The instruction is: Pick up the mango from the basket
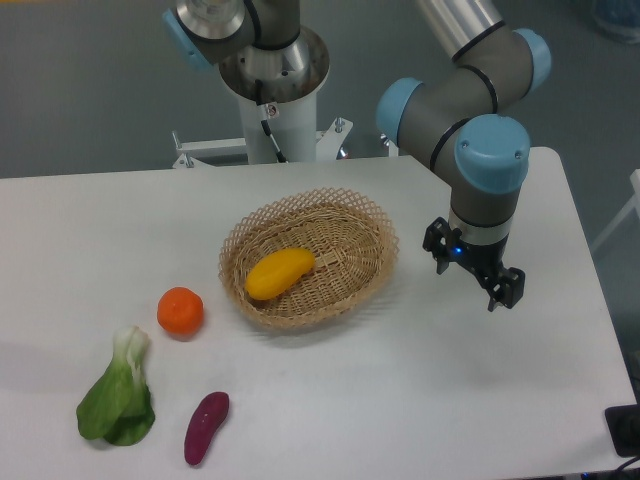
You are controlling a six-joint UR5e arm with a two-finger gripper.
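The mango (279, 272), a smooth yellow-orange oval, lies tilted inside the basket (372, 222), a tan woven wicker oval at the table's middle. My gripper (472, 270) hangs to the right of the basket, outside its rim and above the white table. Its two black fingers stand apart, open, with nothing between them. The mango is a basket's width to the left of the gripper, untouched.
A round orange tangerine (180, 310) sits left of the basket. A green leafy vegetable (118, 398) and a purple sweet potato (206, 427) lie near the front left. The robot base (272, 90) stands behind the table. The table's right edge is close to the gripper.
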